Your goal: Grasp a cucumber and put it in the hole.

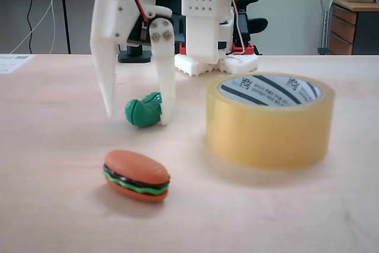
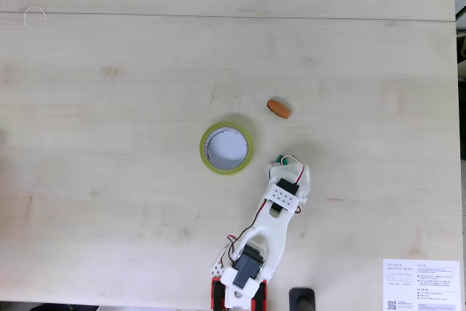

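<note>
In a fixed view from table height, the dark-green bumpy cucumber [image 1: 143, 112] lies on the table between my gripper's two white fingers. My gripper [image 1: 137, 117] is open and points down, tips near the table. The finger on the right in this view touches the cucumber, while the other finger [image 1: 106, 87] stands apart from it. To the right stands the yellowish tape roll [image 1: 266, 131], its hole ringed by a white printed core [image 1: 269, 91]. In a fixed view from above, a sliver of the cucumber [image 2: 279, 159] shows at the arm's tip, right of the tape roll [image 2: 206, 148].
An orange-brown toy burger [image 1: 137, 175] lies in front of the cucumber, also seen from above as the burger [image 2: 278, 108]. The arm's base [image 1: 216, 60] stands behind. A printed paper [image 2: 422, 284] lies in a table corner. The wooden table [image 2: 109, 180] is wide.
</note>
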